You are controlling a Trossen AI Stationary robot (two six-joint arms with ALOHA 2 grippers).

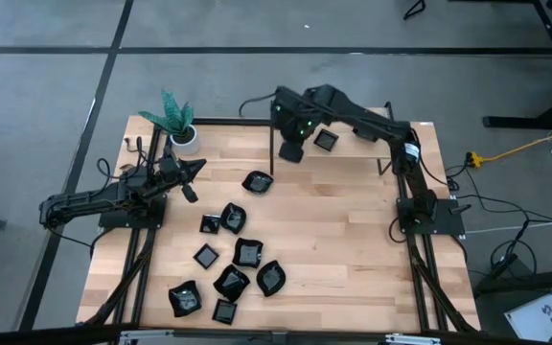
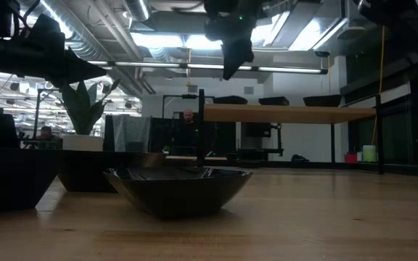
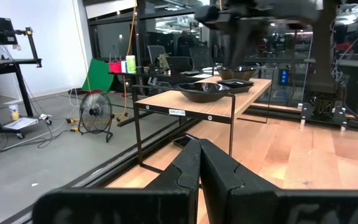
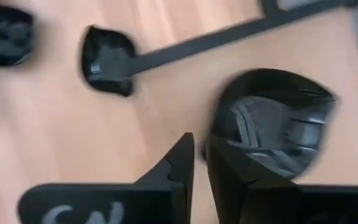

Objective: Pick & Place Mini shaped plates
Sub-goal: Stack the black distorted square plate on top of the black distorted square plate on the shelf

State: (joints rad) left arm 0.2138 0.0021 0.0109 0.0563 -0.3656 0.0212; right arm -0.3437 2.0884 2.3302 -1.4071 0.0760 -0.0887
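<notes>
The right claw (image 1: 292, 146) hangs over the far middle of the bench (image 1: 353, 259), above a raised shelf (image 1: 353, 149) at the far edge. In its wrist view its two fingers (image 4: 179, 163) stand a narrow slit apart with nothing between them. A rounded black plate (image 4: 272, 121) lies just beside them on pale wood; whether a finger touches its rim I cannot tell. Another small dark plate (image 4: 107, 60) lies farther off, with a black bar running away from it.

The left claw (image 1: 192, 170) waits over the bench's left side, near the white pot with a green plant (image 1: 182, 129). Its fingers (image 3: 219, 168) are pressed together, holding nothing, and point toward the shelf.

Most mini shaped plates (image 1: 233, 259) lie scattered over the near-left half of the bench, well apart from the right claw. One leaf-like plate (image 1: 257, 182) sits alone nearer the middle, its long axis running roughly left to right. A square plate (image 1: 326, 140) rests on the shelf, turned corner-on.

The bench is pale wood planks in a black frame. Around it is grey floor with cables. The low view shows a bowl-like plate (image 2: 178, 188) close up, and beyond it an open workshop with ceiling ducts and lights. The left wrist view shows a floor fan (image 3: 96, 113) beyond the bench.
</notes>
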